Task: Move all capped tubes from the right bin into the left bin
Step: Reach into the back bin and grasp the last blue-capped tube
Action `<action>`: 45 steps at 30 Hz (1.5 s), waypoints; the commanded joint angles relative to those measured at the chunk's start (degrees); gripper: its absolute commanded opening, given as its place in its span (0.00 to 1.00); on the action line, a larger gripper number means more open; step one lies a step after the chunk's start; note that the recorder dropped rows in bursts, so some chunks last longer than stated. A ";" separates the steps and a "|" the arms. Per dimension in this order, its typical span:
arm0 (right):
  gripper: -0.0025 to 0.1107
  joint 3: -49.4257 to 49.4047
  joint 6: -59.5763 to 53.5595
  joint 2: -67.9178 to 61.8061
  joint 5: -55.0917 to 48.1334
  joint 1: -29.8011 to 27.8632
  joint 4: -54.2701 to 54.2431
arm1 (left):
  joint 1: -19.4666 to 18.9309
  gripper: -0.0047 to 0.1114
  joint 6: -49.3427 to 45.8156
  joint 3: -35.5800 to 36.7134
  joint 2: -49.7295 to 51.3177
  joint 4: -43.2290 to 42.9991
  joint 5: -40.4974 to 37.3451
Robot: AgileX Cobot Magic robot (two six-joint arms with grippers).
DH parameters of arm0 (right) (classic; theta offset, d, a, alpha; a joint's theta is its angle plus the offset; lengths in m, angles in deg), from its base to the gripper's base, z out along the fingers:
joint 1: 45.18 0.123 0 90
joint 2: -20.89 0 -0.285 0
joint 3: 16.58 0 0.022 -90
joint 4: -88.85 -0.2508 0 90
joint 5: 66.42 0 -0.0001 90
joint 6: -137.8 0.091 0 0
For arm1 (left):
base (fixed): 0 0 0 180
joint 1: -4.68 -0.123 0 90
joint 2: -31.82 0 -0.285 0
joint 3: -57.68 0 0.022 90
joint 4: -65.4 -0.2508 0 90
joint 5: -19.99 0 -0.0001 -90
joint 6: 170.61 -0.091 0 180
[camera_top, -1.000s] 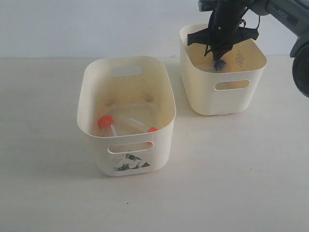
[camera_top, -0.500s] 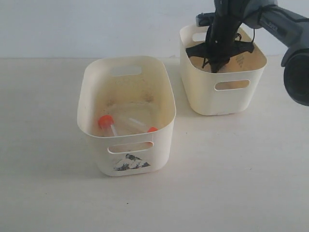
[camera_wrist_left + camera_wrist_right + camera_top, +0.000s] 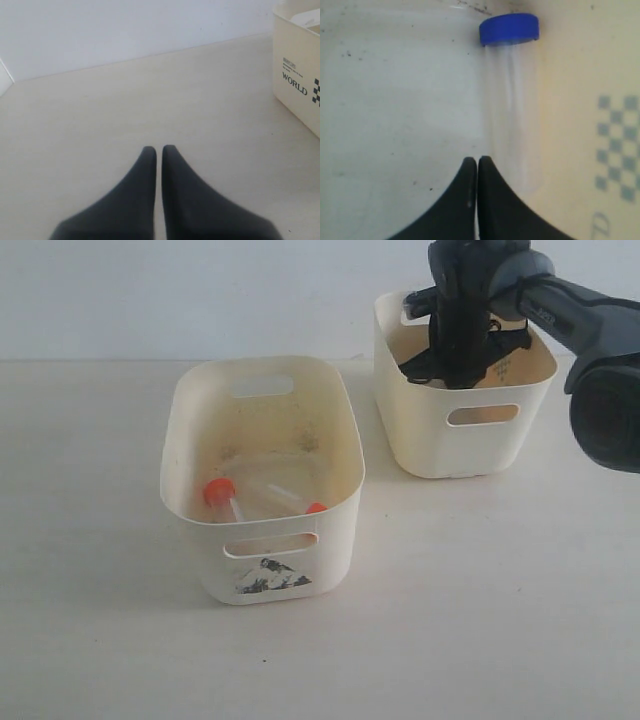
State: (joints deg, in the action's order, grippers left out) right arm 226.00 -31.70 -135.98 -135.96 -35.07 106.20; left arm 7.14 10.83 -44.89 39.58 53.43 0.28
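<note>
The right bin [image 3: 430, 445] stands at the back right, and my right gripper [image 3: 458, 376] reaches down inside it. In the right wrist view a clear capped tube [image 3: 512, 105] with a blue cap [image 3: 509, 29] lies on the bin floor along the wall. My right gripper [image 3: 478, 160] is shut with nothing between its fingers, its tips just beside the tube's lower end. The left bin [image 3: 345, 430], with a black mountain picture, holds two orange-capped tubes [image 3: 219, 491] [image 3: 316, 508]. My left gripper [image 3: 159, 148] hangs shut over bare table.
A cream bin wall [image 3: 300, 75] printed "WORLD" stands at the edge of the left wrist view; I cannot tell which bin it is. A pale wall [image 3: 200, 290] runs behind the table. The right arm [image 3: 590, 330] comes in from the upper right.
My right gripper has sunk deeper into the right bin and the arm has swung over it. The blue cap seen earlier in the exterior view is now hidden behind the gripper.
</note>
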 commanded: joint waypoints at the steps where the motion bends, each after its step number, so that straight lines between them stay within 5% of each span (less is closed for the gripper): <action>1: 0.04 0.13 -1.06 0.18 -0.42 -0.92 3.78 | 0.08 0.08 0.54 -0.21 0.03 0.18 0.23; 5: 0.26 0.13 -1.49 0.18 -0.42 -0.92 3.90 | 0.08 0.08 0.54 -0.21 0.03 0.18 0.23; 9: 0.69 0.13 -0.83 -0.27 -0.42 -0.92 4.55 | 0.08 0.08 0.54 -0.21 0.03 0.18 0.23; 11: 0.77 0.13 1.62 -0.68 -0.42 -0.92 4.92 | 0.08 0.08 0.54 -0.21 0.03 0.18 0.23; 45: 0.77 0.13 7.85 -7.00 -0.27 -1.03 -0.32 | 0.08 0.08 0.54 -0.21 0.03 0.18 0.23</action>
State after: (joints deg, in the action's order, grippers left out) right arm 227.36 -24.53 -140.09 -133.31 -34.94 106.88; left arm 7.14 10.83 -44.89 39.58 53.43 0.28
